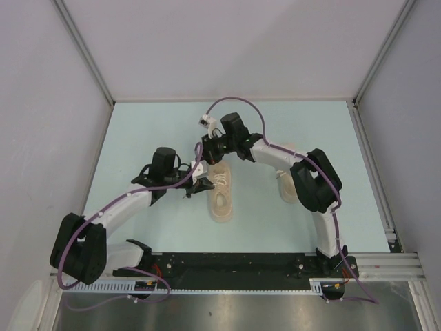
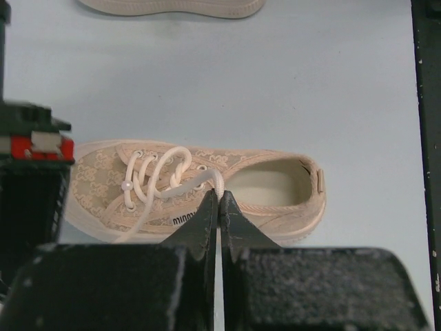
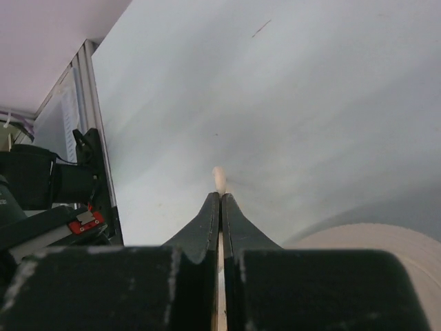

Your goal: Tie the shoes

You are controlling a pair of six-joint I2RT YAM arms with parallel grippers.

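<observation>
left end effector (image 2: 218,198) clamps the lace (image 2: 180,160) at the shoe (image 2: 96,181), right end effector (image 3: 220,200) pinches a lace end (image 3: 219,178) — draw apart evenly, keeping the shoe down.

Lab robot cell: blank grey walls (image 1: 227,41), aluminium-framed table (image 1: 151,124)

**Top external:** fixed high above and behind the laced shoe (image 1: 222,196), looking steeply down from far enough to show the whole table (image 1: 138,131). **Left wrist:** close beside that shoe, facing its side; both views share it. **Right wrist:** low by its toe end, facing leftward across the table.
</observation>
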